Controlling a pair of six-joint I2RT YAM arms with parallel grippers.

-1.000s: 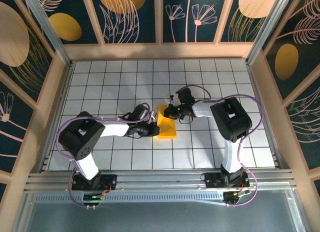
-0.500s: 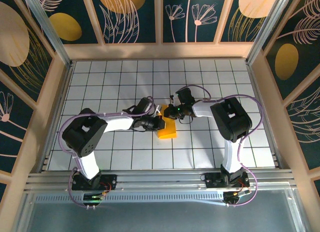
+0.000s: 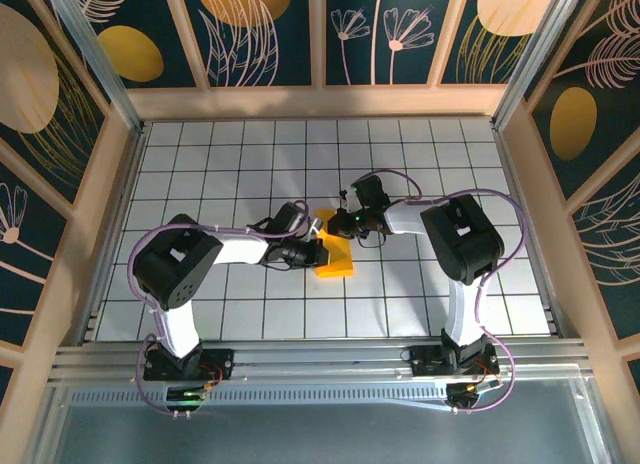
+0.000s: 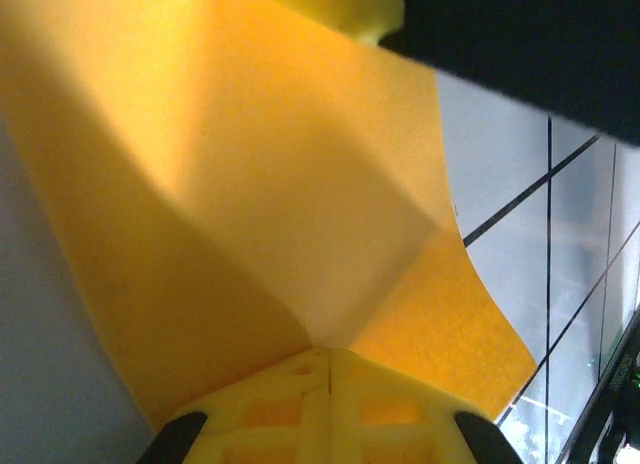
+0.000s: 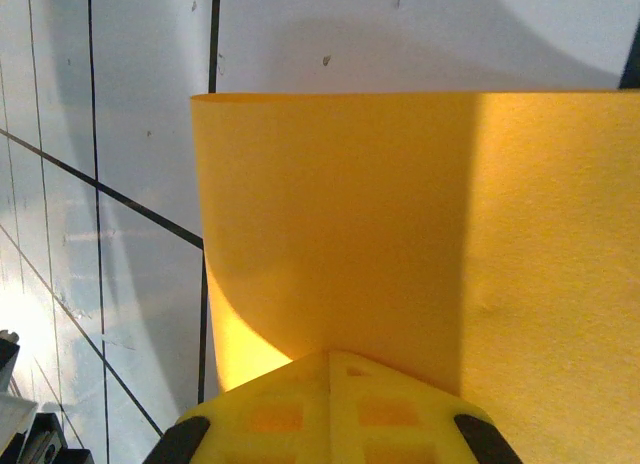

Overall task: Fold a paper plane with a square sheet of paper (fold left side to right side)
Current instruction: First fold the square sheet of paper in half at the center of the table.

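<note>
- Left pincer (image 3: 316, 248) clamped shut on orange sheet of paper (image 3: 337, 260), forearm reaching low from the left.
- Right pincer (image 3: 337, 224) pinching the far edge, forearm stretched leftward.
- Paper curled mid-bench (image 3: 450, 154).

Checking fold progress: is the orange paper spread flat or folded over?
Folded over, not pressed flat: from above the square sheet of paper is a narrow strip, and both wrist views show it curving.

White tiled floor (image 3: 200, 314), dark grid; navy floral walls (image 3: 275, 54), wood frame (image 3: 320, 102).
</note>
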